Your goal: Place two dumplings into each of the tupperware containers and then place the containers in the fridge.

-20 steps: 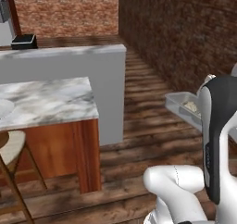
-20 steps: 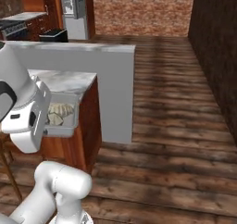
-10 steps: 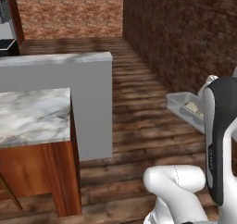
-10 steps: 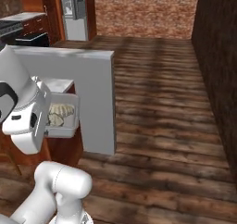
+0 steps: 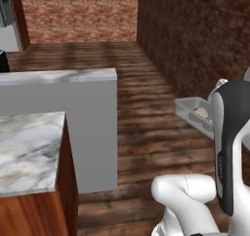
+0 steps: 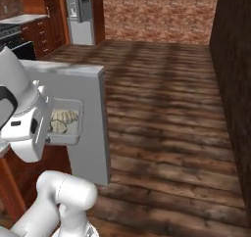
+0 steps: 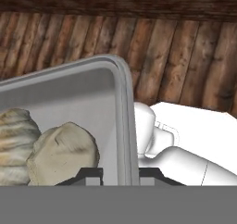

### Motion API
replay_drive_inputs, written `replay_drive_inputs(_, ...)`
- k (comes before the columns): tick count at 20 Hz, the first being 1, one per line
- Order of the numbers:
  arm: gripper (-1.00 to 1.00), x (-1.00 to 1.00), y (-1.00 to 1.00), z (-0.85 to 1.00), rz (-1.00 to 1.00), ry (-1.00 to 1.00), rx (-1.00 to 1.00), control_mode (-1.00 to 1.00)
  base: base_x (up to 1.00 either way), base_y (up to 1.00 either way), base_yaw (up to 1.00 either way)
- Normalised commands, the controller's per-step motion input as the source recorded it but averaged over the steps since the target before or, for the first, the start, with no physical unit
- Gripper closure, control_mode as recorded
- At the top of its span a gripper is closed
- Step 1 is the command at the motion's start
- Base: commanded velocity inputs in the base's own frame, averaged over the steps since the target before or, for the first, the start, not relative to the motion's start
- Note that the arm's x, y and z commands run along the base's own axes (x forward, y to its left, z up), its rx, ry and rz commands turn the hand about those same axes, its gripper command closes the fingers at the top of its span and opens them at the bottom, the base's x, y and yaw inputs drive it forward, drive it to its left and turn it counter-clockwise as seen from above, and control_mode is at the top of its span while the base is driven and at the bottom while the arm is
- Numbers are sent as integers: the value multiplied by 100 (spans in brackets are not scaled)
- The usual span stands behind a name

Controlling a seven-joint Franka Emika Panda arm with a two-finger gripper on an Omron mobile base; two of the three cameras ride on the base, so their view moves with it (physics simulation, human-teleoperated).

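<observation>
Gripper [image 7: 120, 174] nearly closed, clamped on rim of tupperware container [image 7: 83, 89]. Two dumplings [image 7: 62, 153] inside container, just left of fingertips.

arm [image 5: 229, 147]: raised, bent | jaws: clamped on container [image 7: 92, 93] rim

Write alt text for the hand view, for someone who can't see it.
A grey tupperware container, its rim pinched by the gripper at the bottom of the view, is held in the air above a dark wooden plank floor. Two pale crimped dumplings sit inside it, touching each other.
</observation>
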Motion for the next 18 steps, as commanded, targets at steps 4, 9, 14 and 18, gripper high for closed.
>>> replay_drive_inputs(4, 100, 0, 0, 0, 0, 0, 0, 100, 87, -71, 11)
replay_drive_inputs(9, 100, 0, 0, 0, 0, 0, 0, 100, 90, -79, 14)
replay_drive_inputs(14, 100, 0, 0, 0, 0, 0, 0, 100, 87, -85, 15)
replay_drive_inputs(18, 100, 0, 0, 0, 0, 0, 0, 100, 88, -61, 11)
